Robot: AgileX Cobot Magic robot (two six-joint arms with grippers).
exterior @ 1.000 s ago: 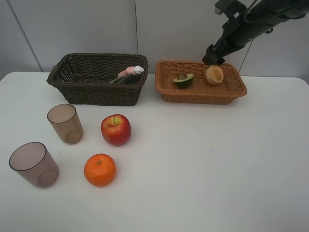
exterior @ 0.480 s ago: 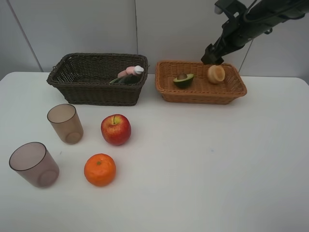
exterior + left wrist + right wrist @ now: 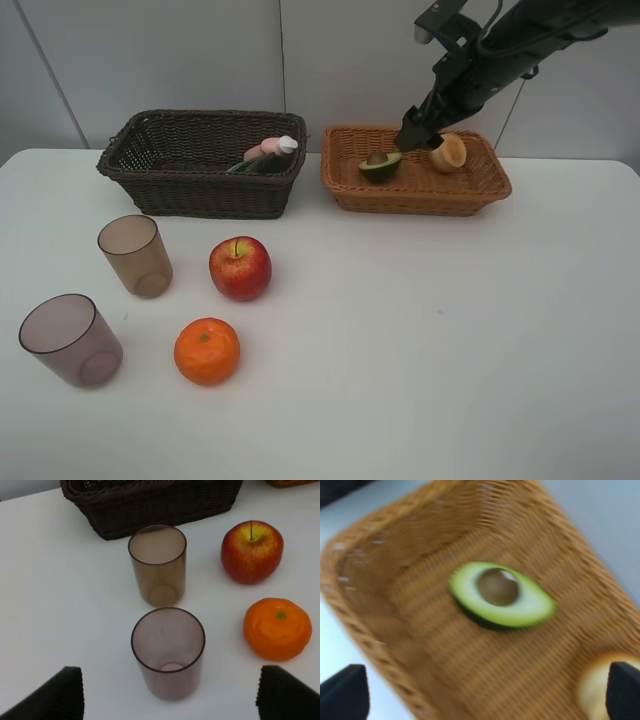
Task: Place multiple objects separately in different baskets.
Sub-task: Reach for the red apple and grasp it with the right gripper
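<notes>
Your left hand [image 3: 170,697] is spread wide with nothing in it. It sits well above the white tabletop [image 3: 450,330], out of the high camera's frame. Straight ahead of it the near cup [image 3: 70,340] stands upright, mouth up, and looks empty. The orange [image 3: 207,351] sits to the right of that cup, apart from it.

Next back, the far cup [image 3: 135,256] is also upright, with the red apple [image 3: 240,268] to its right, stem up. The apple is near the orange, not touching. All four are on the tabletop, outside both baskets.

At the back left is the dark basket [image 3: 200,195], the deeper one. The pink spray bottle [image 3: 266,149] lies against its right end with its white cap on the rim. The dark pump bottle [image 3: 262,164] is just beside it (mostly hidden, can't tell how it lies).

At the back right, just beside the dark basket, is the light basket [image 3: 415,197]. The halved avocado [image 3: 380,165] lies left of the middle, cut face up with the pit showing. The cut fruit [image 3: 447,153] is toward the right rear, pale face tilted up.

Your right hand [image 3: 420,138] hangs above the light basket between avocado and cut fruit. It is spread wide, holds nothing and touches neither (wrist view is blurred).
</notes>
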